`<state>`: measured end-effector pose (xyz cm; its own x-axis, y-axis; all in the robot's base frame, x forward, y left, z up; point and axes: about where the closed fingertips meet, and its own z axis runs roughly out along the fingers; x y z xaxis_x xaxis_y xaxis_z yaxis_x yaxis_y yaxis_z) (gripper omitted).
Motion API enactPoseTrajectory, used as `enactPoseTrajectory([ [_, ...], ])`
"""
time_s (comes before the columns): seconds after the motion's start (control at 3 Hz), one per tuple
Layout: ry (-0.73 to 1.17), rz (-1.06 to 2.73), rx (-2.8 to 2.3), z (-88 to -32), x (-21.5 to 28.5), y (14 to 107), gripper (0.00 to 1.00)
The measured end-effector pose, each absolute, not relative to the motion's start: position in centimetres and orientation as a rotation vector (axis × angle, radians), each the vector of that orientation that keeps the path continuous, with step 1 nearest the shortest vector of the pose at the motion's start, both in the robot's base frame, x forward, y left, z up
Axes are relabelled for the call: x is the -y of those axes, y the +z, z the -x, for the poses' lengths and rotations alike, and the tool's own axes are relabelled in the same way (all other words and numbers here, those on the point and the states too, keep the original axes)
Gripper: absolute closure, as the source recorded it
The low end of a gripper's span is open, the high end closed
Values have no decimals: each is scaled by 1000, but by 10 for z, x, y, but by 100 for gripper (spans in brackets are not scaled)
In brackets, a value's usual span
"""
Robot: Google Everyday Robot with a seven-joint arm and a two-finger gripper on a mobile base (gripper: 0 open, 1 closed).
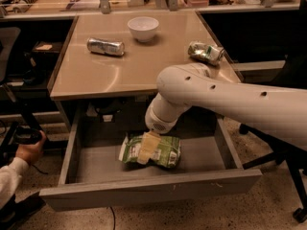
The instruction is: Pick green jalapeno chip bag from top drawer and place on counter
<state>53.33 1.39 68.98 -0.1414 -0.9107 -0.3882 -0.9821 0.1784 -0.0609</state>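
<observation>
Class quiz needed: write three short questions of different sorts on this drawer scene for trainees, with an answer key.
1. True or false: the bag lies in the open drawer.
2. The end effector is: A raised high; B down over the bag; C out of sight.
3. Fill in: the white ___ stands on the counter.
Key: 1 true; 2 B; 3 bowl.

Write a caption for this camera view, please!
Robot gripper low over the green jalapeno chip bag in the open top drawer.
</observation>
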Motion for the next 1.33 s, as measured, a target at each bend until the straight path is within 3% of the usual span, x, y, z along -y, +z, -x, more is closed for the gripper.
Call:
enactPoseTrajectory([
  [0.67,286,1788,-2123,-554,-8,642,0],
  [1.33,324,1756,-2160,-539,1,625,0],
])
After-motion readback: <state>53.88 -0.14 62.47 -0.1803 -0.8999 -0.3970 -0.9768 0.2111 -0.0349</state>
